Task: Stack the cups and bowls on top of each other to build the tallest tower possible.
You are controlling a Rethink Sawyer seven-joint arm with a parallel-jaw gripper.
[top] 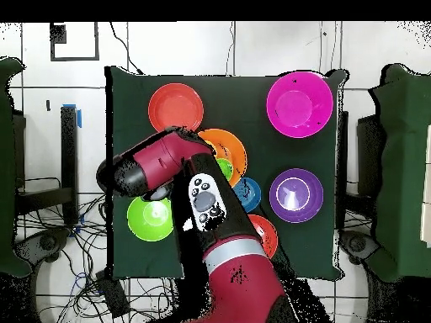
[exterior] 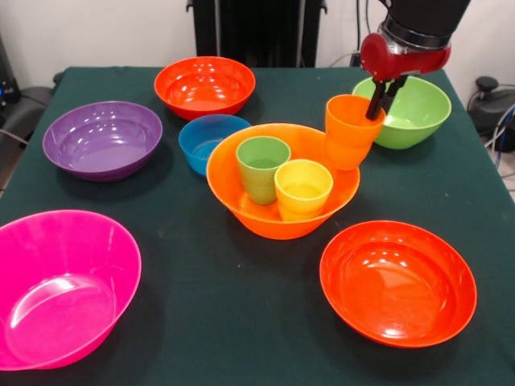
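Observation:
The large light orange bowl (exterior: 241,189) (top: 233,145) sits mid-table with the green cup (exterior: 262,167) and the yellow cup (exterior: 302,188) upright inside it, side by side. Over that bowl's right rim hangs the orange cup (exterior: 349,133), upright. My gripper (exterior: 376,108) comes down from above and is shut on the cup's right rim, one finger inside the cup. In the overhead view the arm hides the gripper and most of the cups.
Around the middle bowl are a blue bowl (exterior: 208,138) (top: 251,192), a purple bowl (exterior: 103,138) (top: 295,195), a pink bowl (exterior: 60,285) (top: 296,103), a lime green bowl (exterior: 414,112) (top: 149,217) just behind the gripper, and two red-orange bowls (exterior: 204,84) (exterior: 397,281) (top: 176,107).

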